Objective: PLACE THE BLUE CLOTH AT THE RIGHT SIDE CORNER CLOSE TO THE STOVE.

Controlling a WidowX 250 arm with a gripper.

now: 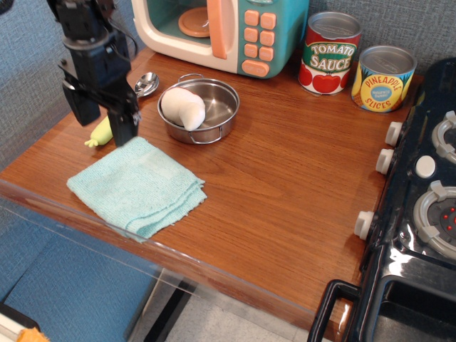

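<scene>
The blue cloth [137,187], a pale aqua folded terry square, lies flat near the table's front left edge. My black gripper [104,127] hangs open and empty just above the cloth's far left corner, its two fingers pointing down, one at the cloth's back edge. The black stove [420,214] with white knobs stands along the right side. The right side corner [329,299] of the wood tabletop, by the stove's black handle bar, is bare.
A steel pan [203,110] holding a white object sits behind the cloth. A yellow-green toy corn [100,133] and a spoon [147,83] lie by the gripper. A teal microwave [228,32] and two cans [329,52] stand at the back.
</scene>
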